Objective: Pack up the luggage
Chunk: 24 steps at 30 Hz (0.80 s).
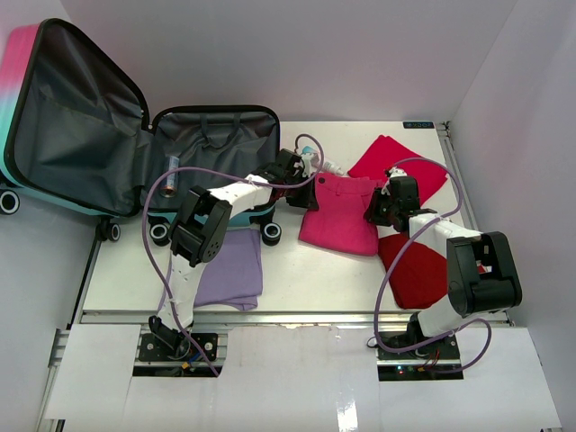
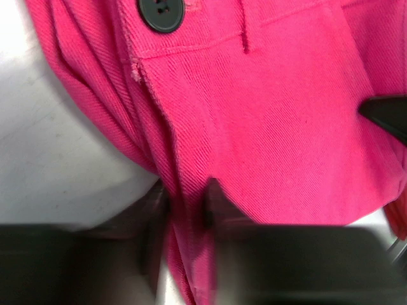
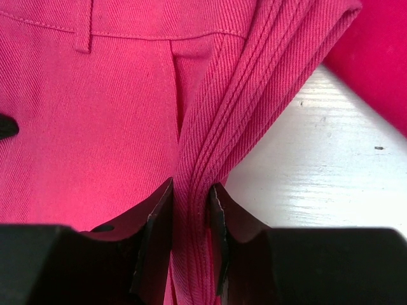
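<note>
At mid-desk, grips pink shorts (image 1: 340,216) with left pincer (image 2: 184,197) and right pincer (image 3: 191,194), both clamped tight on fabric. Leaves luggage (image 1: 81,117) open at far-left corner, purple cloth (image 1: 229,270) and red cloth (image 1: 421,274) not yet packed.

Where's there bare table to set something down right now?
Front centre of the table, between the purple cloth and the red cloth, in front of the pink shorts. It is crowded from the shorts rightward.
</note>
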Tool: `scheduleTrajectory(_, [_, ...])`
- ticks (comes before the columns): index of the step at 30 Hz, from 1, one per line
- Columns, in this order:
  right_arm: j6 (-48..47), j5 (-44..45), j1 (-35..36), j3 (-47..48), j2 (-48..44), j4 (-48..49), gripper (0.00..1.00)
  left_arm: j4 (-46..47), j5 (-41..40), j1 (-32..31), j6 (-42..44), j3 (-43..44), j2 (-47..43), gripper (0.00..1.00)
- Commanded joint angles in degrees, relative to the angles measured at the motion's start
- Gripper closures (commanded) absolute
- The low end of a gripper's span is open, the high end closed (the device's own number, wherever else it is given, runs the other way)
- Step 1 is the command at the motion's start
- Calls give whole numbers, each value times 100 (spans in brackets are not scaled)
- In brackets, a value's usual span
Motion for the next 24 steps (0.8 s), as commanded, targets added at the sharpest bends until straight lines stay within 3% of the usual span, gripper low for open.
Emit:
scheduleTrajectory(1, [112,-340,24,-97,-155,278,74,-128,-7,-145,-72,-32,130,93])
scheduleTrajectory(2, [128,-371,32,-106,-168,285,78,-128,-36,-156,-92,-32,98,100])
scheduleTrajectory(5, [170,-371,112,-27,-186,229,92,-137,-232,-198,-98,-67,-86,100])
scheduleTrajectory(24, [17,621,948,879,-1068,-641,92,-783,-2378,-739,153,177,-1706,100])
